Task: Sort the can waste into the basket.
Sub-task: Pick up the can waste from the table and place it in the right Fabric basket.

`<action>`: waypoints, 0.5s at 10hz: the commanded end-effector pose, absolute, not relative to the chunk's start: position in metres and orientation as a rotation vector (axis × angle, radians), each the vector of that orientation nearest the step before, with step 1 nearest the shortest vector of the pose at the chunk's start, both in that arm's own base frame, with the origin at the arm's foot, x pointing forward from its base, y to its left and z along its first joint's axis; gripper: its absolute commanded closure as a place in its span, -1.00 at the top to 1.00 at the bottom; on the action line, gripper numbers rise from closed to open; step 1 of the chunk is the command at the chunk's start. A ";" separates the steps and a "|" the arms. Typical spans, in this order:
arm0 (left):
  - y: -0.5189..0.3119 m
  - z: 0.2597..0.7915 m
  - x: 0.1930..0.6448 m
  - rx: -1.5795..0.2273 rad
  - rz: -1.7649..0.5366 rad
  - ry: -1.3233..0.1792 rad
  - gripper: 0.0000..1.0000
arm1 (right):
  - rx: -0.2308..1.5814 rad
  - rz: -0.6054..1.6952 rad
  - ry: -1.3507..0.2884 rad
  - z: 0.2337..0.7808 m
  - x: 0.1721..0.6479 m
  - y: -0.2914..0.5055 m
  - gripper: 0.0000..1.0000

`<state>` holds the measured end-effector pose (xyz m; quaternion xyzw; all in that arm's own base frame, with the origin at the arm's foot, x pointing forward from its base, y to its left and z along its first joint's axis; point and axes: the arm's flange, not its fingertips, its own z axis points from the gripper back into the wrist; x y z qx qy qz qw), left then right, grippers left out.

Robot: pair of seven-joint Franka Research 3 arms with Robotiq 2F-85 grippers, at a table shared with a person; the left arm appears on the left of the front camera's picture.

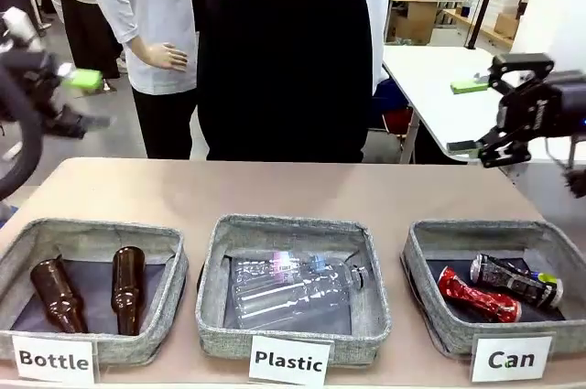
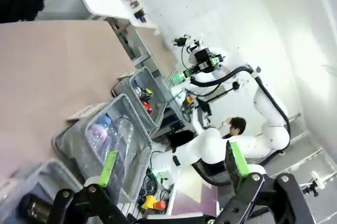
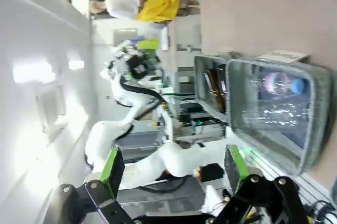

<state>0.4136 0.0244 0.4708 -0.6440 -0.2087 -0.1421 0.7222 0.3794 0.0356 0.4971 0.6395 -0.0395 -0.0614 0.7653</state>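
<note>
Front view: the red can (image 1: 478, 296) and the dark can (image 1: 515, 281) lie side by side in the Can basket (image 1: 423, 261) at the table's (image 1: 275, 189) right front corner. The right gripper (image 1: 502, 114) hangs above, jaws apart and empty; the left gripper (image 1: 78, 80) is blurred.

Left wrist view: the left gripper's (image 2: 171, 168) jaws stand wide, empty; the cans are tiny.

Right wrist view: green pads (image 3: 113, 163) spread, nothing between; the Plastic basket (image 3: 274, 113) is wholly in view.
</note>
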 end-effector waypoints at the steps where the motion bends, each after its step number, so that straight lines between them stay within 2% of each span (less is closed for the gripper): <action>1: 0.043 0.446 0.411 -1.484 -0.307 -0.479 1.00 | 1.417 -0.192 -0.111 0.498 0.385 0.040 1.00; 2: 0.024 0.471 0.414 -1.422 -0.314 -0.461 1.00 | 1.208 -0.232 -0.205 0.499 0.385 0.035 1.00; 3: 0.024 0.471 0.414 -1.422 -0.314 -0.461 1.00 | 1.412 -0.153 -0.082 0.493 0.383 0.037 1.00; 5: 0.024 0.471 0.414 -1.422 -0.314 -0.461 1.00 | 1.412 -0.153 -0.082 0.493 0.383 0.037 1.00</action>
